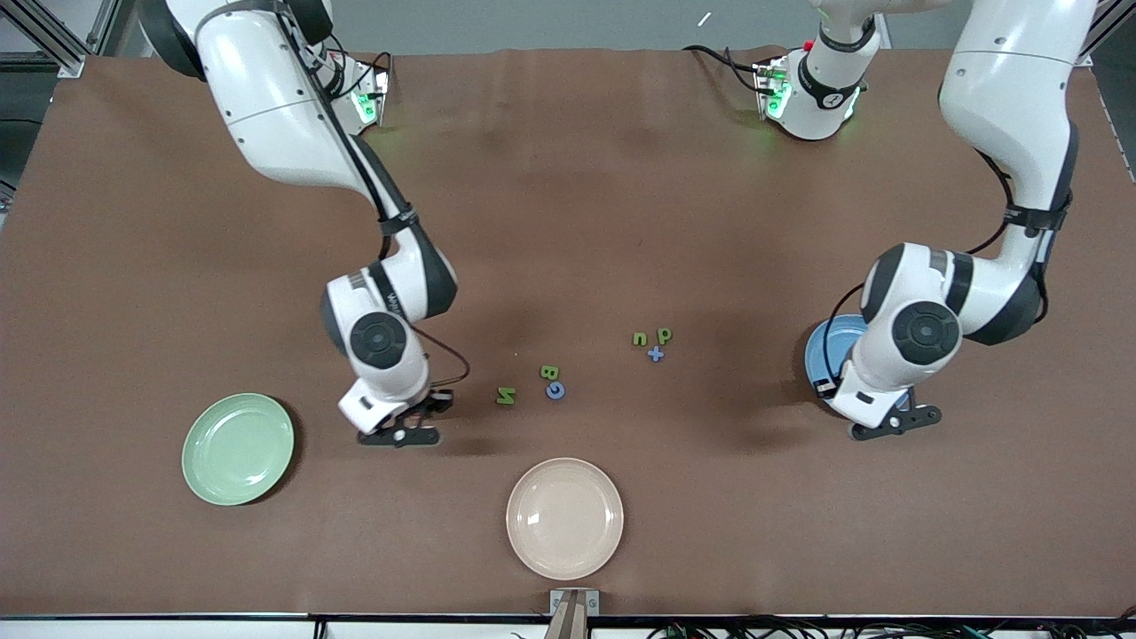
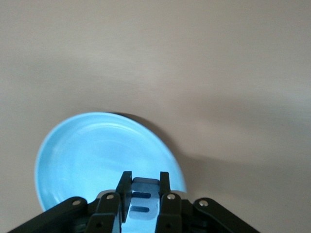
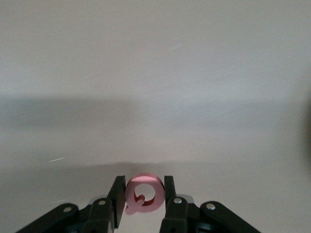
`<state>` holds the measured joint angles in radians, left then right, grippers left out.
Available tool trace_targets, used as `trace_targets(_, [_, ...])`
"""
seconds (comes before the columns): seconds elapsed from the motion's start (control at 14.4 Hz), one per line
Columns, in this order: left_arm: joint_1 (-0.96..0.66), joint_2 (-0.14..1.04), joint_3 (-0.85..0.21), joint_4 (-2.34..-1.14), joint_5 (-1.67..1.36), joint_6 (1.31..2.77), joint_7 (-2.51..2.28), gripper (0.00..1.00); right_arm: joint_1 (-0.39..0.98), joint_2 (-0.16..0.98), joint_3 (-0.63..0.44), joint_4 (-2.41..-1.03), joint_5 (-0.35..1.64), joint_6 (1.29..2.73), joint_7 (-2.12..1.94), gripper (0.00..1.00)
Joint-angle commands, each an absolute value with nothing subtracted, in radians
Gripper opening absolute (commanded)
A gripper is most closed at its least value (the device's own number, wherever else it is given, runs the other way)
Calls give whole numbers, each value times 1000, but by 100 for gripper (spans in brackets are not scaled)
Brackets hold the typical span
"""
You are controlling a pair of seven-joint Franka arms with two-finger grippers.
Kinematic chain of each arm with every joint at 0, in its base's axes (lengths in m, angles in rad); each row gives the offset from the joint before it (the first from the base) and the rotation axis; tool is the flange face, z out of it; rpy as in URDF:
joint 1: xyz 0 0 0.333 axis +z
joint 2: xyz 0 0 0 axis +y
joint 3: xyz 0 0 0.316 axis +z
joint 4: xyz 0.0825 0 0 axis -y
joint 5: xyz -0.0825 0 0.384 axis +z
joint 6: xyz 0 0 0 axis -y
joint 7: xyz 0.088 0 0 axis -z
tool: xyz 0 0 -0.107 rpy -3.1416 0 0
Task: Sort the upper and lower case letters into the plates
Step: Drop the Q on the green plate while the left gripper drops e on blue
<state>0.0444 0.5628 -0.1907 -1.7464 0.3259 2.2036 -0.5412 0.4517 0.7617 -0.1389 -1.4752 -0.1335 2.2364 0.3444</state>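
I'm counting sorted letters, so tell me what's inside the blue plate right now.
The part of the blue plate that shows is bare. The left gripper hangs over its edge, shut on a blue letter E, and hides the plate's rim beneath it.

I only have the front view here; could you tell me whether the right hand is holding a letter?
Observer: Yes, the right hand is shut on the pink Q, which stands upright between its fingers.
Operator: Thank you. Is the left hand carrying anything?
Observer: The left hand is shut on a blue letter with two slots, likely the E.
Operator: Is it over a plate?
Observer: It hangs over the rim of the blue plate, and no letter lies in the part of the plate that shows.
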Motion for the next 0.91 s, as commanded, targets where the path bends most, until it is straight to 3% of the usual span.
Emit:
trace_targets(0.0, [95, 587, -199, -1746, 345, 2194, -526, 18, 451, 745, -262, -1476, -147, 2217, 99, 5])
trace_targets(0.07, [113, 580, -201, -1771, 350, 2192, -526, 24, 449, 746, -305, -1476, -146, 2218, 3, 5])
trace_targets(0.14, [114, 572, -201, -1793, 348, 2189, -529, 38, 437, 749, -337, -1477, -144, 2224, -84, 8])
trace_targets(0.21, [115, 568, -202, -1807, 348, 2187, -544, 75, 401, 755, -341, -1476, -140, 2233, -148, 9])
trace_targets(0.28, [117, 561, -204, -1807, 341, 2183, -549, 99, 361, 758, -336, -1477, -134, 2250, -191, 10])
trace_targets(0.42, [109, 546, -225, -1805, 331, 2152, -595, 100, 322, 771, -331, -1486, -132, 2305, -230, 20])
trace_targets(0.56, [110, 535, -306, -1804, 331, 2108, -667, 100, 299, 790, -330, -1489, -132, 2353, -230, 78])
trace_targets(0.63, [110, 534, -349, -1801, 331, 2102, -707, 100, 298, 790, -328, -1493, -132, 2361, -226, 97])
trace_targets(0.84, [97, 560, -481, -1786, 310, 2102, -924, 99, 339, 781, -316, -1491, -97, 2335, -209, 99])
